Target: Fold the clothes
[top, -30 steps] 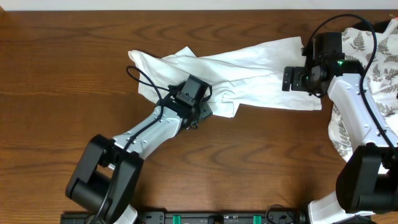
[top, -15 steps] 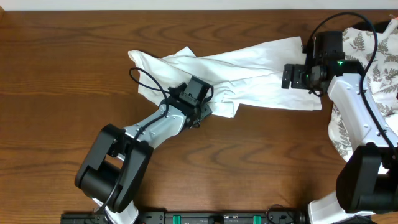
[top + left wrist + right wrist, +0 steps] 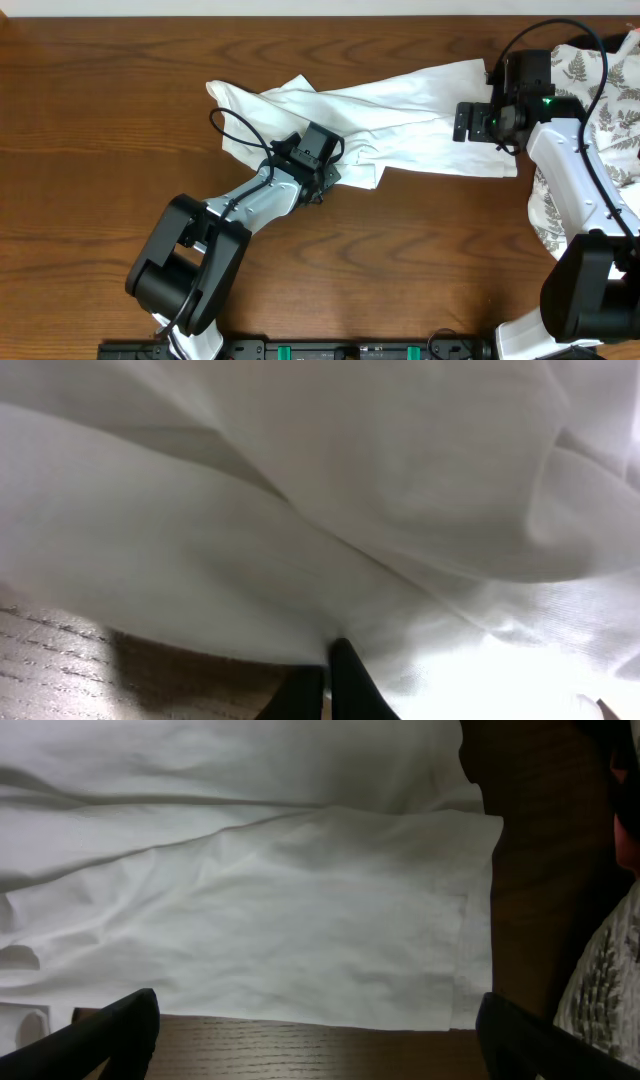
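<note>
From overhead, the left gripper point(image 3: 328, 176) hides its own jaws and the fold of shirt point(image 3: 400, 100) beneath. The right arm point(image 3: 570, 170) covers part of the fern cloth point(image 3: 612, 90), which the right edge cuts off. In the left wrist view the shirt is a close blur running off every edge. Of the right gripper point(image 3: 318, 1035), only the jaws' tips show, at the bottom corners.

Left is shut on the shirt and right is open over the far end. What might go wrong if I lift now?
1. The left gripper seems to pinch only a bunched edge of the T-shirt; it may slip or drag extra layers.
2. The right gripper hangs open and holds nothing, so a one-sided pull would likely crumple the shirt more.
3. The fern-print cloth lies near that end; a wide grasp might catch it.
</note>
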Action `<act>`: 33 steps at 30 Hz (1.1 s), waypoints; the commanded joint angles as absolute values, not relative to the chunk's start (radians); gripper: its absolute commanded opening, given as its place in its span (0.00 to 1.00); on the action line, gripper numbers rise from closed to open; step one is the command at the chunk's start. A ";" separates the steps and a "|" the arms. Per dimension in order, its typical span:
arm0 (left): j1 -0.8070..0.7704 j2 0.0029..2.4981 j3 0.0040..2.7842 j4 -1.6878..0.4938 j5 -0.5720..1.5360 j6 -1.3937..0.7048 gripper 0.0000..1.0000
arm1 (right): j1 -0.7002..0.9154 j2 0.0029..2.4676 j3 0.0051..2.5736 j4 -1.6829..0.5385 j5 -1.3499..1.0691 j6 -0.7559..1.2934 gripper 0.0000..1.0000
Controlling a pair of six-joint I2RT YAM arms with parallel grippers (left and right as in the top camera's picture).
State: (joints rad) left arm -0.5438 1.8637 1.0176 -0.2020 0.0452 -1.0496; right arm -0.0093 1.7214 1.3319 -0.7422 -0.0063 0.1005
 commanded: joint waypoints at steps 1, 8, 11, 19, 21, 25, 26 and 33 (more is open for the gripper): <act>-0.543 1.854 1.021 -0.207 0.033 -1.022 0.06 | -0.015 1.729 1.327 -0.741 0.004 0.088 0.99; -0.543 1.771 1.021 -0.237 0.032 -0.965 0.06 | -0.022 1.729 1.327 -0.746 0.003 0.088 0.99; -0.540 1.744 1.021 -0.243 0.031 -0.962 0.06 | -0.027 1.729 1.327 -0.749 0.002 0.089 0.99; -0.540 1.737 1.021 -0.260 0.016 -0.953 0.06 | -0.030 1.729 1.327 -0.754 0.000 0.088 0.99; -0.540 1.737 1.021 -0.265 0.016 -0.953 0.06 | -0.033 1.729 1.327 -0.761 0.000 0.089 0.98; -0.540 1.737 1.021 -0.278 0.014 -0.947 0.06 | -0.054 1.729 1.327 -0.807 0.004 0.144 0.92; -0.540 1.737 1.021 -0.281 0.014 -0.941 0.06 | -0.065 1.729 1.327 -0.820 0.006 0.162 0.91; -0.540 1.737 1.021 -0.302 0.014 -0.917 0.06 | -0.165 1.730 1.326 -0.867 0.005 0.183 0.83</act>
State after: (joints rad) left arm -0.5434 1.7454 1.0176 -0.2928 0.0399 -0.9543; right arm -0.1307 1.7214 1.3319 -0.8639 -0.0029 0.1616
